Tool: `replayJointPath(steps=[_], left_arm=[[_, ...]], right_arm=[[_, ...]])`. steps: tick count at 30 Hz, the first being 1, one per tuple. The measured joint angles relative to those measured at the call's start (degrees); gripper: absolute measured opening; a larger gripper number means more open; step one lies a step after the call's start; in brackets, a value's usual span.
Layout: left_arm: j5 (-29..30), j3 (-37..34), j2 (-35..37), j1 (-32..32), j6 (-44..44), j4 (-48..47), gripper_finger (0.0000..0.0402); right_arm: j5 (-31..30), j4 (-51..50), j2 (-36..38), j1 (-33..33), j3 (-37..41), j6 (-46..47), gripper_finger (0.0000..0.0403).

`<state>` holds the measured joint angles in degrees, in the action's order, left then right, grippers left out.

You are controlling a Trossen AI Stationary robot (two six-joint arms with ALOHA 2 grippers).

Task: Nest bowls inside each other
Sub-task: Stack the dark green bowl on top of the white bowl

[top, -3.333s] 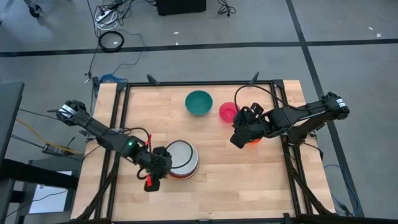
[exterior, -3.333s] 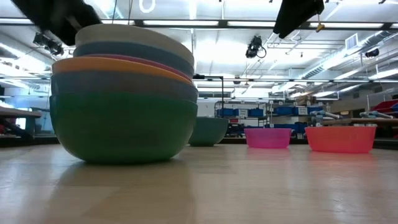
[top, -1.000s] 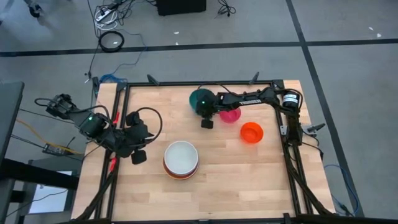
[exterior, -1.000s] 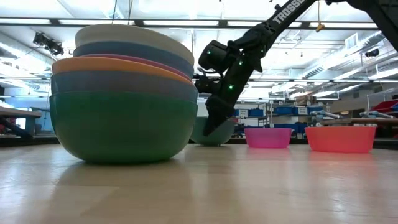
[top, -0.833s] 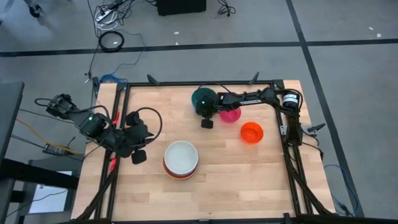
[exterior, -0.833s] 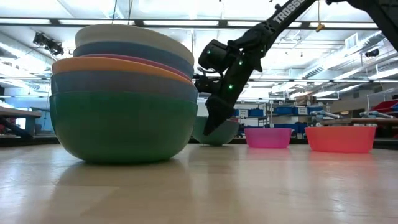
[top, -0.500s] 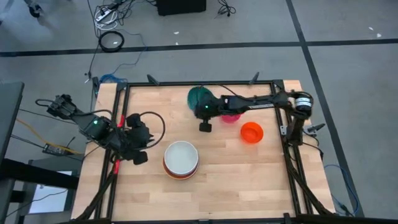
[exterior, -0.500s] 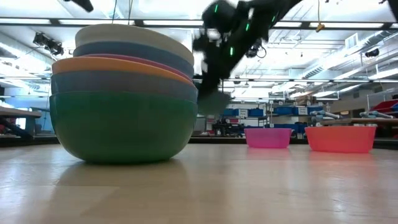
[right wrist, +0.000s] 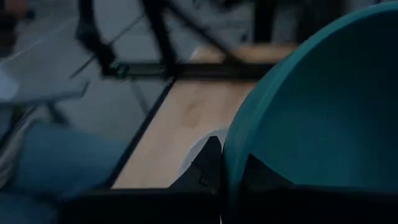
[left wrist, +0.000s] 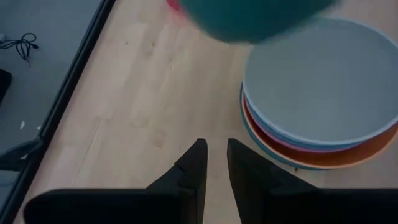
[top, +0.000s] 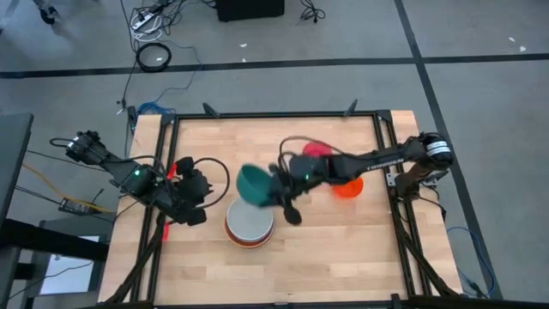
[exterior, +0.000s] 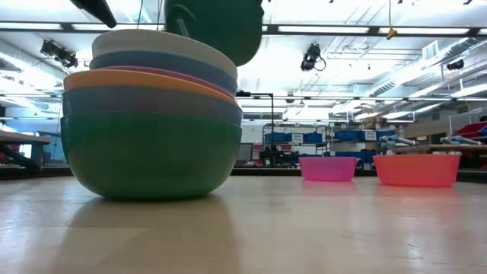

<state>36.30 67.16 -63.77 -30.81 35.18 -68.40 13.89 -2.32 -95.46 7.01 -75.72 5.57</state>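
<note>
Teal bowl (top: 253, 184) is gripped at its rim by the right gripper (top: 280, 190), fingers clenched on it, held in the air just above the stack of bowls (top: 250, 221). Low view shows the stack's layers. Left gripper (top: 190, 216) sits beside the stack, fingers slightly parted, gripping nothing. Magenta bowl (exterior: 328, 168) and red-orange bowl (exterior: 417, 170) rest on the counter (top: 326, 249), well apart from the stack.

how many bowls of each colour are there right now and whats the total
white bowl: 1
blue bowl: 1
pink bowl: 1
orange bowl: 1
light blue bowl: 1
dull green bowl: 1
teal bowl: 1
magenta bowl: 1
red-orange bowl: 1
total: 9
</note>
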Motion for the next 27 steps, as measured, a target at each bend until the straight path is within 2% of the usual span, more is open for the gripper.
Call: replayJointPath(steps=[7,18,23,27], left_arm=[[0.1,0.0,0.0,0.0,0.0,0.0,0.0072],[0.5,0.0,0.0,0.0,0.0,1.7,0.0072],[0.4,0.0,0.0,0.0,0.0,1.6,0.0072],[0.3,0.0,0.0,-0.1,0.0,1.7,0.0072]], right_arm=[[0.4,-5.5,-0.1,3.5,0.1,4.4,0.0000],[-0.6,-2.1,-3.6,3.5,0.0,5.4,0.0004],[2.1,0.2,-6.3,3.5,0.1,5.9,0.0025],[1.5,1.0,-6.8,3.4,0.1,7.2,0.0051]])
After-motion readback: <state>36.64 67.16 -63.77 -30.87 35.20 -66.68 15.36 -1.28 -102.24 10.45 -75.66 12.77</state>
